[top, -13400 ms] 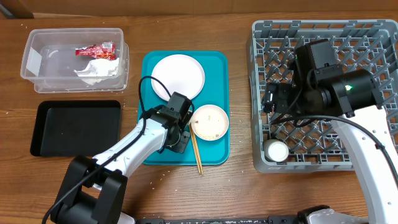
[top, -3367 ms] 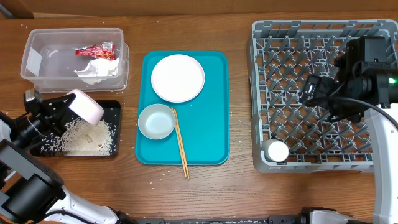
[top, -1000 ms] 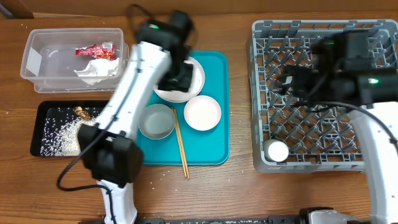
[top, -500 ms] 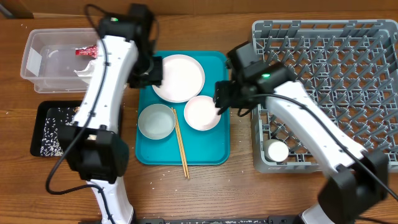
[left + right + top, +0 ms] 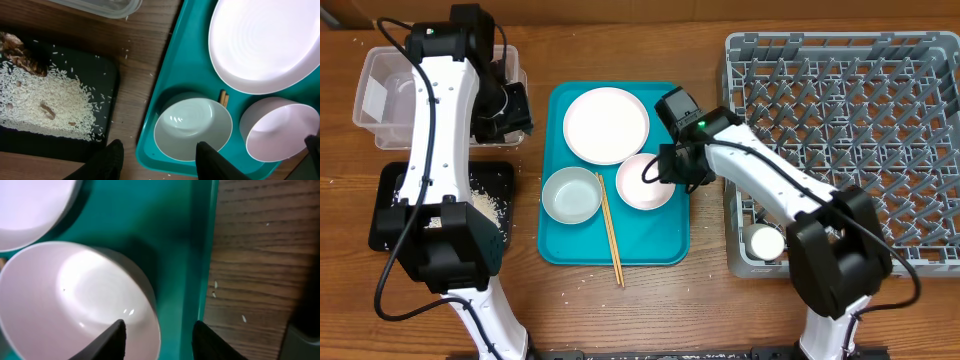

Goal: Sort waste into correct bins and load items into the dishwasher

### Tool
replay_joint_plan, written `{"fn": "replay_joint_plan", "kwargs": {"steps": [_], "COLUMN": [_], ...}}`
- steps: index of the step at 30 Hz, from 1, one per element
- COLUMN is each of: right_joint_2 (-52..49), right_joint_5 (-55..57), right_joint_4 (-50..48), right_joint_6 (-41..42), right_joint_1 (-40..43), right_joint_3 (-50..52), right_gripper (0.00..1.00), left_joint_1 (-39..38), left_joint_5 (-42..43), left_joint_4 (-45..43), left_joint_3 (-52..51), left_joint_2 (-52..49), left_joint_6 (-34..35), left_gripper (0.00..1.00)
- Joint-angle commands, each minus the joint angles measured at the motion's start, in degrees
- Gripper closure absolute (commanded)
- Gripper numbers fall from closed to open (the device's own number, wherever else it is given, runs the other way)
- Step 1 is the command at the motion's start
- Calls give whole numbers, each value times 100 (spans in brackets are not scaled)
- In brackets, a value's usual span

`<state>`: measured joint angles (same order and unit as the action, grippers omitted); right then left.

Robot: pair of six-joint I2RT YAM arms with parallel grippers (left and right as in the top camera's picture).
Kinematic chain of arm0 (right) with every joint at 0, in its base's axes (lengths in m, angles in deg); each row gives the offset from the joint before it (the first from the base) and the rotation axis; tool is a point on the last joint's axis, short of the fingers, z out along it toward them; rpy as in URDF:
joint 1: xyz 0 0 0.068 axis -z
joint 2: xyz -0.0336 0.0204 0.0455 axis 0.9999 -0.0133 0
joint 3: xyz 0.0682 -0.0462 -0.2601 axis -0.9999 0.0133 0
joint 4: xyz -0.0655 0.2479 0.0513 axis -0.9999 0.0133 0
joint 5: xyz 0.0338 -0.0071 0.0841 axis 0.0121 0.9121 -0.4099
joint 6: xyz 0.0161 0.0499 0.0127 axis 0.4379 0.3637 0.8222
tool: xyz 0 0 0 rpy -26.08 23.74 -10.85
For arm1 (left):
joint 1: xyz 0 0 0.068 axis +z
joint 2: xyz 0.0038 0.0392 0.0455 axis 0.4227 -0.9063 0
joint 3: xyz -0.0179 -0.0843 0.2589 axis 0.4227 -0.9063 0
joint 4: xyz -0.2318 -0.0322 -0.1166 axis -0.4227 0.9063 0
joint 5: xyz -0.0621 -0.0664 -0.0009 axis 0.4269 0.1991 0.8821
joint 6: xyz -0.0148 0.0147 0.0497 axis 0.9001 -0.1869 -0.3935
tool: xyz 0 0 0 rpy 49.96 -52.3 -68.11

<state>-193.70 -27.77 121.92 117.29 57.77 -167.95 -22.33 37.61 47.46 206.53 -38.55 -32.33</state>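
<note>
My right gripper (image 5: 663,172) is open at the right rim of the pinkish-white bowl (image 5: 642,184) on the teal tray. In the right wrist view one finger (image 5: 114,341) is inside the bowl (image 5: 75,295) and the other is outside, gaps on both sides. My left gripper (image 5: 510,112), open and empty (image 5: 161,162), hangs high by the clear tub (image 5: 380,90). The plate (image 5: 607,125), blue-grey bowl (image 5: 571,195) and chopsticks (image 5: 610,235) lie on the tray. Rice (image 5: 45,100) and a brown lump (image 5: 20,55) lie in the black tray (image 5: 390,225). The cup (image 5: 765,243) stands in the grey rack (image 5: 840,60). Wrapper and napkin are hidden by the left arm.
The teal tray (image 5: 665,235) lies between the bins and the rack. A few rice grains (image 5: 215,287) are scattered on the wooden table right of the tray. The left arm stretches over the black tray and the tub's right half.
The left arm has swung left from over the plate to the clear tub. The right gripper came down from the rack to the pinkish-white bowl's rim and its jaws have narrowed.
</note>
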Motion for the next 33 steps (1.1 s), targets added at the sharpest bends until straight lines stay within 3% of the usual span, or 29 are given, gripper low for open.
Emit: {"fn": "replay_joint_plan", "kwargs": {"steps": [1,3,6,8,13,17,18,20,27,33], "right_joint_2": [-214,-251,-256,-256,-256,-149,-50,214,1508,2046], "right_joint_5": [74,76,79,81,151,256,313,446,951,3499], "right_joint_4": [-90,-114,-157,-155,-153,2,151,470,1152,1139], "right_joint_6": [17,17,17,17,13,-24,-24,13,44,577], "right_joint_1": [-79,-131,-160,-160,-157,-142,-116,-37,494,949], "right_joint_3": [4,4,4,4,4,-72,-153,-367,-1233,-1298], "right_gripper": [60,68,89,96,96,96,96,96,96,96], "left_joint_1": [39,42,42,55,437,778,850,973,1167,1156], "left_joint_5": [-22,-39,-223,-428,-658,-621,-649,-914,-1069,-1062], "left_joint_4": [-20,-37,-74,-76,-133,-129,-129,-131,-133,-160], "left_joint_3": [37,37,37,37,39,39,39,39,39,37], "left_joint_2": [101,101,101,101,101,101,101,101,101,98], "left_joint_6": [-96,-98,-96,-94,-94,-94,-96,-90,127,125], "left_gripper": [51,47,45,44,45,28,14,0,0,0]}}
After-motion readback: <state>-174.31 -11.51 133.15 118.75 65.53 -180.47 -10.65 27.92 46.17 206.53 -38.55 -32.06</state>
